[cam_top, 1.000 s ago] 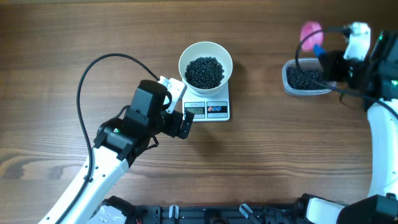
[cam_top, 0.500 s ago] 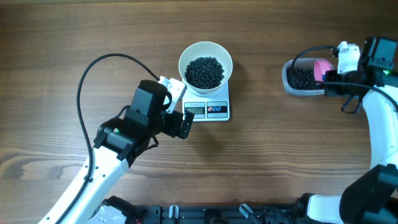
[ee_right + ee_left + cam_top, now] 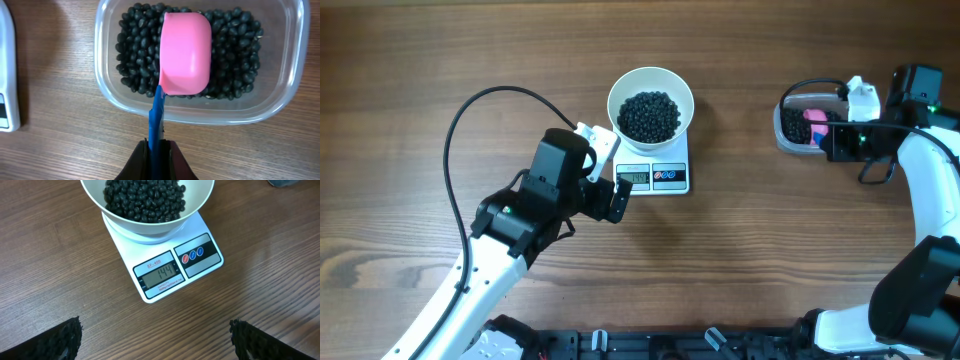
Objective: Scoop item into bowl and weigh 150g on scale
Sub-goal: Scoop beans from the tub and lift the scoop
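Resting on beans (image 3: pixel 135 65) in the tub (image 3: pixel 285 107): pink scoop (image 3: pixel 185 52).

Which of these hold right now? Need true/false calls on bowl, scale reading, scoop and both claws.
1. The white bowl of black beans sits on the scale. True.
2. The scale reads 150. False: it reads 144.
3. The right claw is shut on the handle of the pink scoop. True.
4. The pink scoop hangs over the white bowl. False: it is in the clear tub, on the beans there.
5. The left claw is shut on the white bowl. False: it is open and holds nothing.
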